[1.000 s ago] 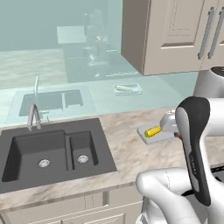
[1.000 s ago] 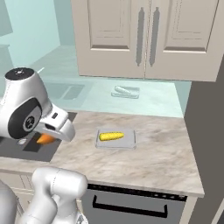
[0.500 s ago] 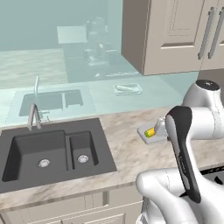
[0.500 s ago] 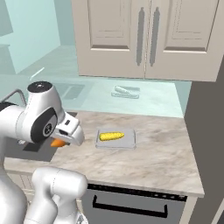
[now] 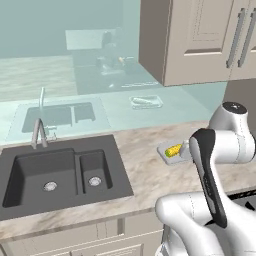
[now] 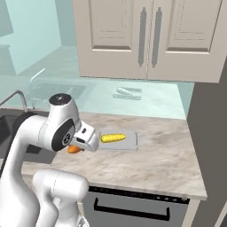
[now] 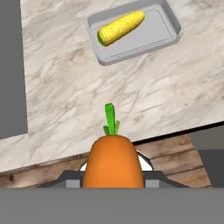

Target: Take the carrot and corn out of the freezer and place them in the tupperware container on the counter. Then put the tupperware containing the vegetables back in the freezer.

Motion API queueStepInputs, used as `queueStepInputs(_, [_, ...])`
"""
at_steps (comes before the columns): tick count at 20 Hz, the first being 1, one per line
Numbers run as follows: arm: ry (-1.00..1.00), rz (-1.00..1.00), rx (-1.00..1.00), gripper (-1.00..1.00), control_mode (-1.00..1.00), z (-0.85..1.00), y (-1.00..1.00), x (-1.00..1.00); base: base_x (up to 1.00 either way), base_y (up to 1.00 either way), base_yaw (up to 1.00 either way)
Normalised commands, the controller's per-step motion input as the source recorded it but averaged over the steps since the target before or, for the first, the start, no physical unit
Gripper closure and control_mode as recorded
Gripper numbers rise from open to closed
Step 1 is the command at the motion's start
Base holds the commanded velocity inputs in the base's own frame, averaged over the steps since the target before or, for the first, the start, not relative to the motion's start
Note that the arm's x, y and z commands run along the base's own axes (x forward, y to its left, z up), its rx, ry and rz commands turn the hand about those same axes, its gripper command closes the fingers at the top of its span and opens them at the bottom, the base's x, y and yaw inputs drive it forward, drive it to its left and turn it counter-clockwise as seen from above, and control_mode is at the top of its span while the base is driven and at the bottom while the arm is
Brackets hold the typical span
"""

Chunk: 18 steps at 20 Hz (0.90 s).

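Note:
My gripper point(image 6: 77, 148) is shut on the orange carrot point(image 7: 114, 162), whose green stub points ahead in the hand view. The carrot point(image 6: 73, 150) hangs above the marbled counter point(image 6: 155, 159) near its front edge, just left of the tupperware container point(image 6: 132, 142). That pale-grey tray point(image 7: 164, 37) holds the yellow corn point(image 7: 120, 27), lying lengthwise inside it. The left base view shows the corn point(image 5: 173, 150) and a corner of the tupperware container point(image 5: 164, 155) beside my arm. The freezer compartment is out of view.
A dark double-basin sink point(image 5: 55, 172) with a tap point(image 5: 39, 131) lies left of the tray. Beige wall cabinets point(image 6: 146, 35) hang above the counter. A tall grey fridge side point(image 6: 210, 133) bounds the counter on the right. A dark dishwasher front point(image 6: 133, 208) is below.
The arm has swung right with the carrot, from over the sink edge to just left of the tupperware. Corn and tray have stayed put.

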Motion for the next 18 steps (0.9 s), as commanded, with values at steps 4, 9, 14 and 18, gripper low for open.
queueStepInputs(4, [0.0, 0.0, 0.0, 1.0, -1.0, -0.03, -0.17, 0.28, 0.0, 0.0, 0.0])
queueStepInputs(9, [0.0, -0.13, 0.0, 1.0, -1.0, -0.03, -0.01, 0.35, 0.0, 0.0, 0.0])
queueStepInputs(14, [0.0, -0.23, 0.0, 1.0, -1.0, -0.18, -0.02, 0.3, 0.0, 0.0, 0.0])
queueStepInputs(18, [0.0, -0.24, 0.0, 1.0, -1.0, -0.17, -0.11, 0.28, 0.0, 0.0, 0.0])
